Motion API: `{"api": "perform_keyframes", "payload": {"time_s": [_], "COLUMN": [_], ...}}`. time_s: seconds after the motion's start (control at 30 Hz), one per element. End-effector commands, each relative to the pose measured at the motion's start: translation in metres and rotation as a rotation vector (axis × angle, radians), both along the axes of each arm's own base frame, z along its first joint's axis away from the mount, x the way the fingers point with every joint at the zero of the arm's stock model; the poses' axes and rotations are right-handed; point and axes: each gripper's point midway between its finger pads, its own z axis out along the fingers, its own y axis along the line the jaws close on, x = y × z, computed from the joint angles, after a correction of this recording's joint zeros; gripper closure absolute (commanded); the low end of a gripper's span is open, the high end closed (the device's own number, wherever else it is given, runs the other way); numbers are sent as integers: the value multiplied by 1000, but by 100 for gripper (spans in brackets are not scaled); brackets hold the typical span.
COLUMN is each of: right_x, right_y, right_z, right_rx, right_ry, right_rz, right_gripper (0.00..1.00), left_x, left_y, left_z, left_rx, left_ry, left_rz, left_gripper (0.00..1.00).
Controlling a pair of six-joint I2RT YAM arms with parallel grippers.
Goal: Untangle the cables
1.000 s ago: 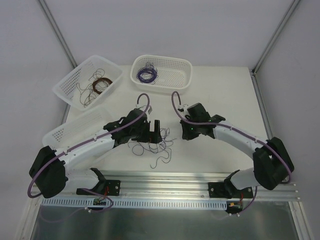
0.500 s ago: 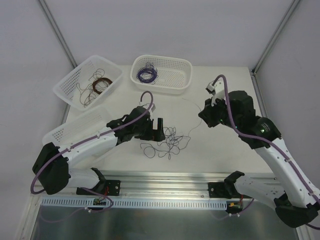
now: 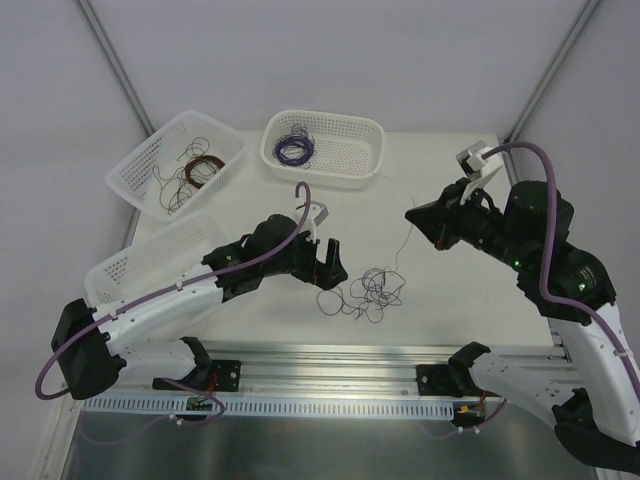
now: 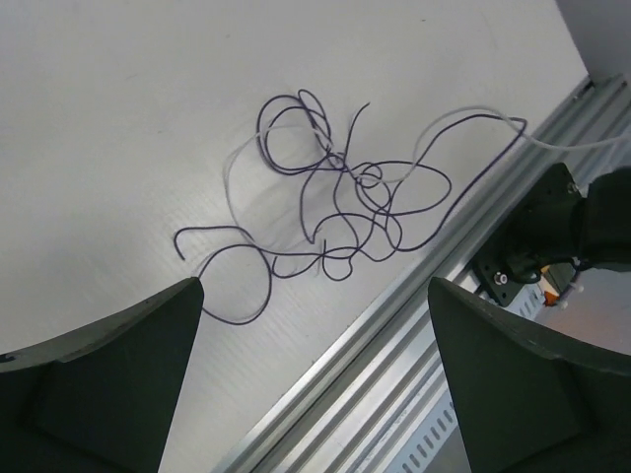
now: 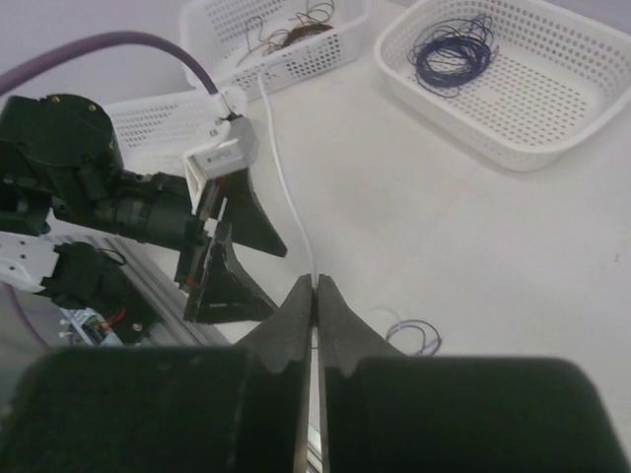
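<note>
The cables [image 3: 370,290] lie as a loose tangle of purple, dark and whitish wires near the table's front edge, also seen in the left wrist view [image 4: 335,197]. My left gripper [image 3: 330,262] is open and empty, just left of the tangle and above the table [image 4: 315,296]. My right gripper [image 3: 415,218] is raised to the right of the tangle and shut on a whitish wire [image 5: 286,187] at its tips [image 5: 315,283]. That wire [image 3: 408,240] runs down from the gripper to the tangle.
A white basket [image 3: 370,150] at the back holds a neat purple coil [image 3: 293,150]. A basket [image 3: 130,175] at back left holds brown wires [image 3: 200,168]. A third basket [image 3: 130,265] lies under my left arm. An aluminium rail [image 3: 330,355] runs along the front edge.
My right gripper has risen and moved right with the whitish wire. The tangle has slid right along the front. My left gripper has followed it rightward.
</note>
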Motion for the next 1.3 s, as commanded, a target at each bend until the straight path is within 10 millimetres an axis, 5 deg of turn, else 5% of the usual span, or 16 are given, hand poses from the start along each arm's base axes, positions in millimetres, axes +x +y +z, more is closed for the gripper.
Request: {"api": "perform_keyframes", "payload": {"time_s": [0.0, 0.27, 0.4, 0.67, 0.77, 0.83, 0.9, 0.93, 1.0, 1.1, 1.2, 1.27], "right_x": [-9, -10, -11, -13, -12, -13, -12, -9, -7, -2, 3, 5], "right_y": [15, 30, 34, 36, 36, 34, 29, 27, 23, 17, 11, 6], "right_z": [49, 59, 54, 43, 39, 39, 34, 32, 17, -12, -51, -73], "right_rx": [155, 247, 277, 318, 322, 321, 303, 292, 252, 192, 107, 67], "right_ry": [-44, 16, 57, 118, 130, 128, 124, 121, 145, 183, 232, 252], "right_rz": [66, 101, 107, 94, 86, 79, 56, 35, 8, -38, -78, -105], "right_gripper": [97, 97, 96, 96, 97, 96, 96, 96, 96, 89, 59, 53], "left_x": [-6, -31, -30, -27, -27, -28, -28, -29, -28, -24, -21, -21], "left_y": [-23, -56, -71, -99, -110, -115, -116, -115, -113, -105, -98, -95], "left_z": [58, 92, 112, 124, 119, 115, 116, 118, 122, 123, 125, 127], "left_rx": [-121, -211, -262, -311, -312, -311, -320, -328, -334, -310, -278, -279], "left_ry": [-196, -374, -508, -601, -596, -579, -570, -564, -563, -523, -459, -438], "left_rz": [-120, -254, -250, -265, -277, -287, -284, -278, -266, -211, -165, -149], "left_gripper": [1, 1, 1, 9, 19, 37, 60, 82, 100, 100, 100, 100]}}
